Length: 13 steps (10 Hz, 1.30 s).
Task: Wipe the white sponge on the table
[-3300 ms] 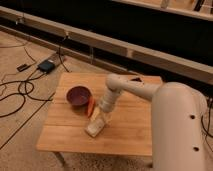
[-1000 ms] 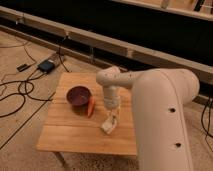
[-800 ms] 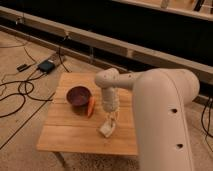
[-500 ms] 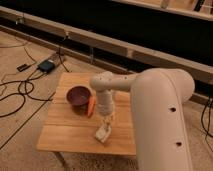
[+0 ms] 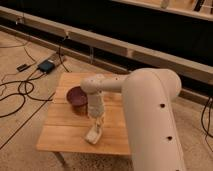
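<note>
One arm: the gripper was down at the white sponge, lower centre of the table; grip state I couldn't tell. Risk, I judged: a sweep up-left bumping the purple bowl, or sponge sliding off the near edge.

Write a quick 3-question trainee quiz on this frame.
1. True or false: the white sponge lies inside the purple bowl.
2. Pick one. Where is the gripper? A) over the purple bowl; B) right at the white sponge, near the front edge of the table; C) off the table, above the floor.
3. Fill in (nearer/farther): seen from the camera, the purple bowl sits ___ than the white sponge.

Key: 1 false, the sponge is on the bare tabletop; 2 B; 3 farther.
</note>
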### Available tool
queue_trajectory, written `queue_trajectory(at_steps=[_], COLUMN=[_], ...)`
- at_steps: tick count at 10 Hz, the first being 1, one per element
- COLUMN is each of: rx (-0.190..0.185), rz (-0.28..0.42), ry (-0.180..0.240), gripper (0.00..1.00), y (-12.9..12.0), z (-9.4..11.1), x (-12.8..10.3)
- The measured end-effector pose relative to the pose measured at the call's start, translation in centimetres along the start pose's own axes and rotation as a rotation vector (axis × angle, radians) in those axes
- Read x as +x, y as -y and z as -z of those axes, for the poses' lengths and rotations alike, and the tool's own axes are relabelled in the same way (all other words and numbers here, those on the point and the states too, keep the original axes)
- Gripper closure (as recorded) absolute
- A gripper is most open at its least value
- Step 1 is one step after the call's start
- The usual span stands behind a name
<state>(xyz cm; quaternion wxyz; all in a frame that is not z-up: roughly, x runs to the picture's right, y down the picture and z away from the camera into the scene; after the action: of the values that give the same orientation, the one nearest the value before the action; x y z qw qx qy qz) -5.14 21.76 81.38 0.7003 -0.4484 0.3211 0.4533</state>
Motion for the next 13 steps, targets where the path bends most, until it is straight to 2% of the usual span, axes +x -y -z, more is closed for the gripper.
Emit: queue_trajectory(at_steps=[3,5,6,8,10,13], rx=[-0.005,0.018,0.034,0.066,0.1,0.13], rz=[-0.039,-0.094,-0.117,-0.161,-0.209,-0.243], ry=[0.075,0.123,0.131,0.134,0.122,0.083], gripper=[1.0,1.0,1.0,1.0,1.0,1.0], y=[-0.5,1.8,3.1,5.8,8.9,11.6], z=[1.3,2.7,3.2,3.7,4.0,3.6], x=[-3.1,-4.5,-4.5,-3.8,-2.3,0.7])
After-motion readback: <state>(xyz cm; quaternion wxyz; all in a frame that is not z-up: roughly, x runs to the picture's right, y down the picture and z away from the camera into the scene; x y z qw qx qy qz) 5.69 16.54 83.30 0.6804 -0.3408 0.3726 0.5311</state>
